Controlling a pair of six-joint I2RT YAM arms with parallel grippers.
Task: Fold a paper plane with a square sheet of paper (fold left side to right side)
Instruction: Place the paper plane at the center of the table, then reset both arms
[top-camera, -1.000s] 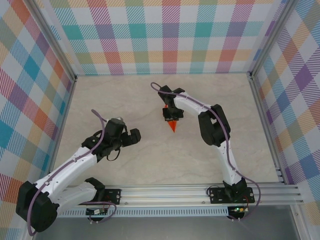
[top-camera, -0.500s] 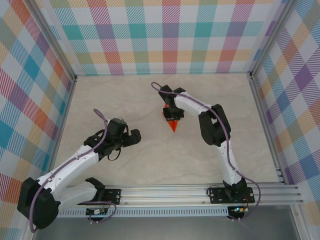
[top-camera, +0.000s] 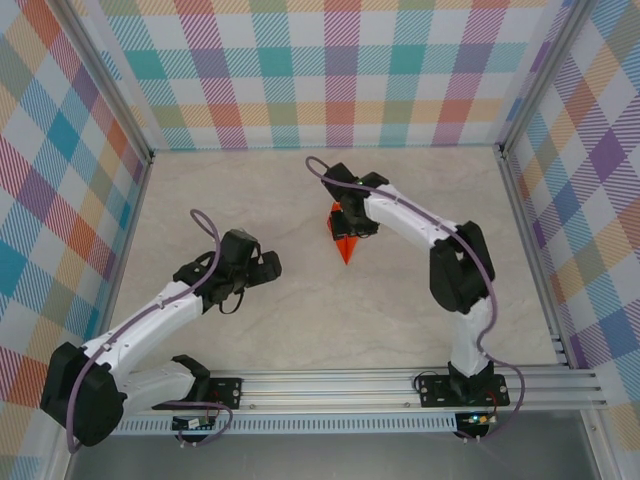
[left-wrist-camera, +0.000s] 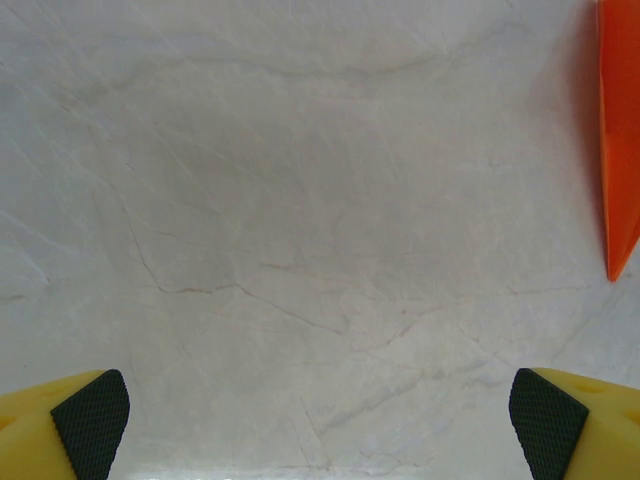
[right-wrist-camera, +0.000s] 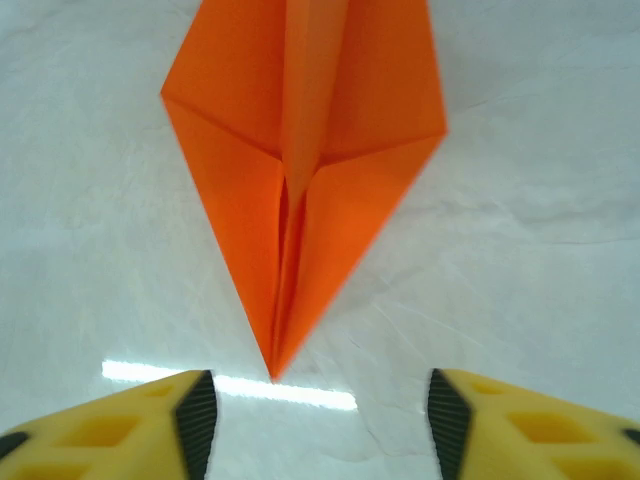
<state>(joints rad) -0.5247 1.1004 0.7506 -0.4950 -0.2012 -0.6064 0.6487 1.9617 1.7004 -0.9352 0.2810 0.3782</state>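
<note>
The square sheet of paper is folded into a narrow orange paper plane (top-camera: 346, 250) lying flat on the table, its point toward the near edge. In the right wrist view the paper plane (right-wrist-camera: 300, 180) shows a centre crease and two side flaps, with its tip just ahead of my right gripper (right-wrist-camera: 318, 420). That gripper is open and nothing sits between its pads. From above, the right gripper (top-camera: 350, 228) hovers over the plane's far part. My left gripper (top-camera: 268, 268) is wide open over bare table to the left; in its own view the left gripper (left-wrist-camera: 318, 425) faces the plane's edge (left-wrist-camera: 618, 130) at far right.
The marbled tabletop (top-camera: 250, 200) is boxed in by checked walls at the back and on both sides. A metal rail (top-camera: 400, 385) carrying the arm bases runs along the near edge.
The right gripper has opened and let go of the paper plane, which stays on the table. The right arm's elbow has swung to the right. The left arm shifted slightly.
</note>
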